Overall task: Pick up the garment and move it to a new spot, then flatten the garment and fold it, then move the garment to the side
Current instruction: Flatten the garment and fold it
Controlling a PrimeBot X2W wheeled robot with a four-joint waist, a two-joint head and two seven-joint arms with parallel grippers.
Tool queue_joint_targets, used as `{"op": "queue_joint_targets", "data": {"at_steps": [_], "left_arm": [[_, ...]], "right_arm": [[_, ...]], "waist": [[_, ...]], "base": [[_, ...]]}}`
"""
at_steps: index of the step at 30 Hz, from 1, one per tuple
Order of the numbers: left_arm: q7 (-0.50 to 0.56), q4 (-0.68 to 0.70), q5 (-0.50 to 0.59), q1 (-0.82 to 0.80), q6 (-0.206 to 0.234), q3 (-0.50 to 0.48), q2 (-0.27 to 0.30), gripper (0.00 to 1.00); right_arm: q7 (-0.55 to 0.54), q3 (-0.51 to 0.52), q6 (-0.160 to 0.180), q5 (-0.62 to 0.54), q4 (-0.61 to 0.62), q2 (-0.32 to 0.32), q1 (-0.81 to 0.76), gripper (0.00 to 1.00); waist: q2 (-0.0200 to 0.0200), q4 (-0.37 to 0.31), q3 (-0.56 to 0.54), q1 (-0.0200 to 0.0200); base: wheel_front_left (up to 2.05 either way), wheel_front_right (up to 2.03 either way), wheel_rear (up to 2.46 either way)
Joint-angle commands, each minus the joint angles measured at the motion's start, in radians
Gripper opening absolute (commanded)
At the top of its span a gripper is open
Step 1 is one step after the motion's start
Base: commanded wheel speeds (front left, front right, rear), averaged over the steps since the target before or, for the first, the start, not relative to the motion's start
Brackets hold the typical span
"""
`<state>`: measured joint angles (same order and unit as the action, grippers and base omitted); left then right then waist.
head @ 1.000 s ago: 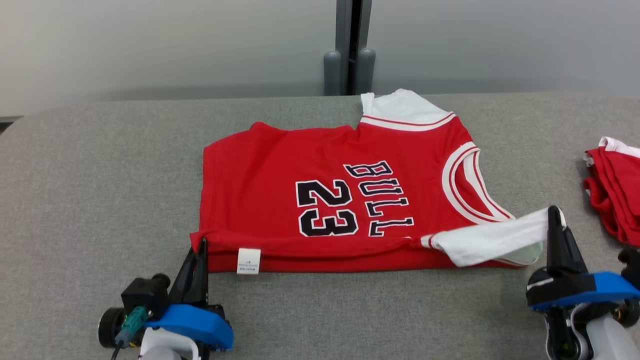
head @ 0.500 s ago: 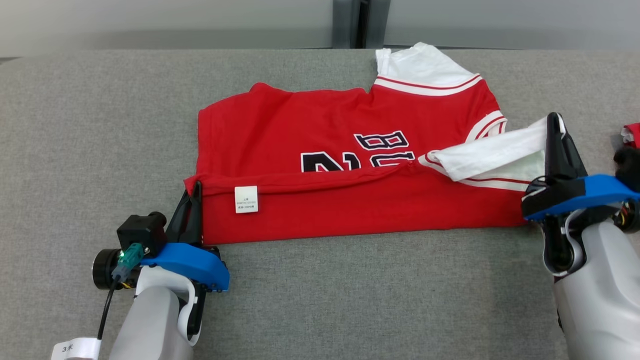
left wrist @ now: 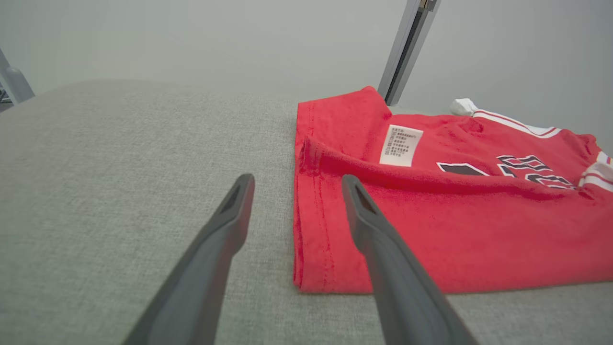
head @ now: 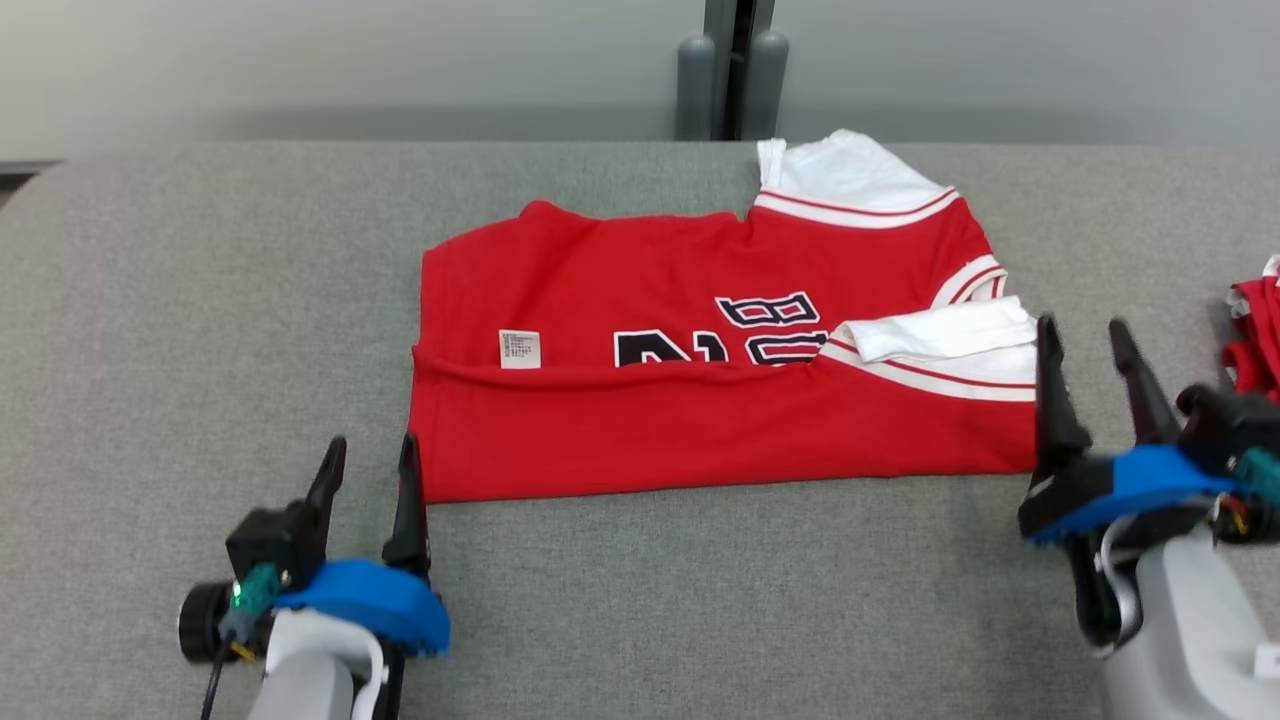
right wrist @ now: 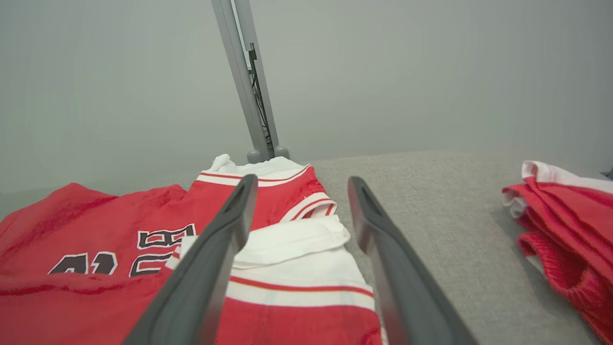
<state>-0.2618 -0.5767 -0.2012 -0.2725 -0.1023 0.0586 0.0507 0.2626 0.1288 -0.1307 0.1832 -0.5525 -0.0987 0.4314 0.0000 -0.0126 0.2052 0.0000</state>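
At the lower left, left gripper [head: 373,445]: two long dark fingers parted wide, nothing between them, blue collar behind. Inner finger just beside the near left corner of the garment [head: 700,440]; touching or not, cannot tell.

Flat on the table [head: 200,300], about the middle: a red jersey of soft knit. Long axis across the head view, left to right, with the hem end toward the left and the collar and sleeve end toward the right. Near long edge folded over away from the robot into a straight red band, covering the lower part of the black, white-edged number and lettering. Near the fold's left end, a small white rectangular label [head: 519,349] with fine print. At the far right corner, a white sleeve [head: 850,170] with red-and-white striped trim. Nearer, a second white sleeve [head: 940,335] laid across the fold. Table covering grey, woven and felt-like, rounded at the far left corner.

At the garment's right end, right gripper [head: 1082,325]: fingers likewise wide apart and empty, the inner one just beside the garment's right edge. Further right, apart from the garment, a crumpled heap of red cloth [head: 1255,330] with white edging.
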Motion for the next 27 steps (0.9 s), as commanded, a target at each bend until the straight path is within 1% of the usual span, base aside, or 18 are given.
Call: {"op": "queue_joint_targets", "data": {"at_steps": [1,4,10,15,20,27], "left_arm": [[-0.004,0.009,0.004,0.034,0.005,-0.002,0.0,1.0],[-0.004,0.022,-0.003,0.09,0.007,0.006,0.0,1.0],[-0.005,0.04,-0.022,0.188,0.029,0.031,0.0,1.0],[-0.004,0.061,-0.044,0.255,0.048,0.063,0.0,1.0],[-0.004,0.069,-0.06,0.283,0.057,0.077,0.0,1.0],[-0.004,0.064,-0.061,0.213,0.051,0.075,0.0,1.0]], "right_arm": [[0.002,0.001,0.0,-0.018,0.012,0.005,-0.043,1.0],[0.002,0.006,0.0,-0.046,0.024,0.022,-0.118,1.0],[0.002,-0.022,0.0,-0.075,0.014,0.039,-0.24,1.0],[0.003,-0.035,0.0,-0.064,0.002,0.045,-0.314,1.0],[0.003,-0.044,0.0,-0.053,-0.001,0.047,-0.339,1.0],[0.003,-0.045,0.0,-0.04,-0.001,0.047,-0.297,1.0]], "waist": [[0.0,-0.01,-0.022,0.0],[0.0,-0.012,-0.054,0.0],[0.0,-0.009,-0.116,0.0],[0.0,-0.005,-0.152,0.0],[0.0,-0.002,-0.16,0.0],[0.0,-0.001,-0.124,0.0]], "base": [[0.0,0.0,0.0],[0.0,0.0,0.0],[0.0,0.0,0.0],[0.0,0.0,0.0],[0.0,0.0,0.0],[0.0,0.0,0.0]]}}
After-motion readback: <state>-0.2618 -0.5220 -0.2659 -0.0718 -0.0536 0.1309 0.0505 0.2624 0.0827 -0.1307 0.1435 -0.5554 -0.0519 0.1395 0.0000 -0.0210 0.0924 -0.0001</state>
